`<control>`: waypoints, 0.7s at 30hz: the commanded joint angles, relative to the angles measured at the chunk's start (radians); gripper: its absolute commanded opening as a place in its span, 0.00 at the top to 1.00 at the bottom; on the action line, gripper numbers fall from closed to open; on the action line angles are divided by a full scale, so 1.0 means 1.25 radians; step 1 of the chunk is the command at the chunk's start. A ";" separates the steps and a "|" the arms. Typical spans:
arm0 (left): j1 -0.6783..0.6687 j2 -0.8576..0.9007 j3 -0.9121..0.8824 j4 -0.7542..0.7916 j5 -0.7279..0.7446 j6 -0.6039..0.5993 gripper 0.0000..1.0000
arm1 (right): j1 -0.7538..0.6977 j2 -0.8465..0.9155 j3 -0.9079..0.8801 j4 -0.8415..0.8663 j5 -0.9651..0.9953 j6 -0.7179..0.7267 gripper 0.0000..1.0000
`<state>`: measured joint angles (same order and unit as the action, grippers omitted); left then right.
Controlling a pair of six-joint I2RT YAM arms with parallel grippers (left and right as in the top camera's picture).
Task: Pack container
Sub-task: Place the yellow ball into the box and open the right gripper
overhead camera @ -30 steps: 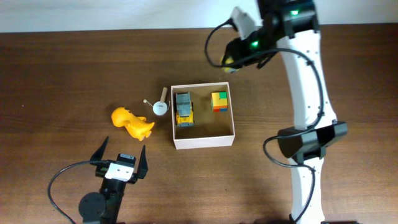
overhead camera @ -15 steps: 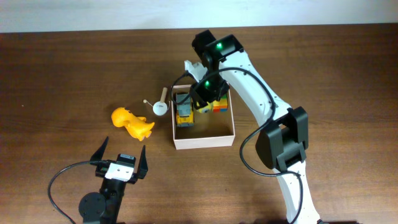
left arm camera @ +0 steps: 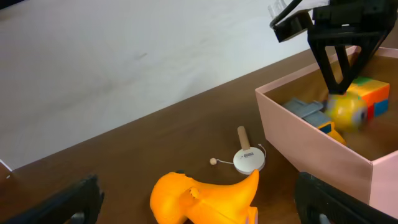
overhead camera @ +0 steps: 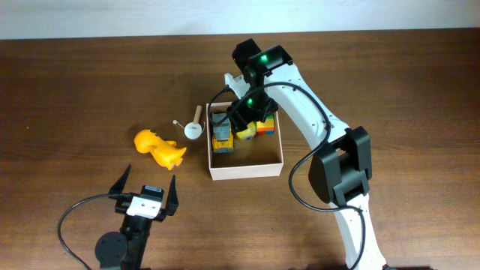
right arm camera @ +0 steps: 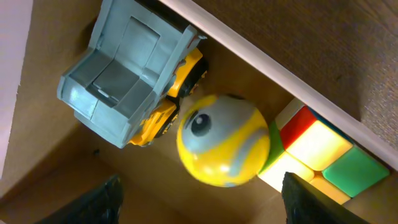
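Note:
The container [overhead camera: 246, 172] is a shallow white box with a tan floor, mid-table. In it lie a grey-and-yellow toy truck [overhead camera: 222, 132], a colour cube [overhead camera: 265, 124] and a yellow-and-blue ball [overhead camera: 244, 133]. My right gripper [overhead camera: 245, 118] hovers over the box, open. In the right wrist view its gripper [right arm camera: 199, 208] stands apart above the ball [right arm camera: 224, 140], which lies between the truck [right arm camera: 124, 81] and the cube [right arm camera: 317, 152]. My left gripper [overhead camera: 146, 190] is open and empty near the front edge. An orange dinosaur toy [left arm camera: 208, 196] lies just ahead of it.
A white disc with a wooden handle and a small bead [overhead camera: 193, 128] lies against the box's left wall. The orange dinosaur [overhead camera: 160, 148] lies left of it. The left wrist view shows the box's near wall [left arm camera: 311, 146] and the disc [left arm camera: 249, 160].
My right arm swung from behind the box to above it with the yellow ball. The fingers have opened and the ball now lies in the box. The left arm has not moved.

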<state>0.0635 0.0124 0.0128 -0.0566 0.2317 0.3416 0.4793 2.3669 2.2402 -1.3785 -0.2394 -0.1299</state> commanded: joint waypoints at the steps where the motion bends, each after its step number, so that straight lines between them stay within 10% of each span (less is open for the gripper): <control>1: 0.004 -0.006 -0.003 -0.004 0.001 0.009 0.01 | -0.002 -0.002 0.024 -0.020 0.006 0.003 0.23; 9: 0.004 -0.006 -0.003 -0.004 0.001 0.009 0.01 | -0.027 -0.016 0.316 -0.213 0.081 0.037 0.00; 21: 0.004 -0.006 -0.003 -0.004 0.001 0.009 0.01 | -0.294 -0.016 0.346 -0.205 0.318 0.393 0.01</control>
<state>0.0635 0.0120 0.0128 -0.0566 0.2317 0.3416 0.2020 2.3592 2.6938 -1.6569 0.0982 0.2516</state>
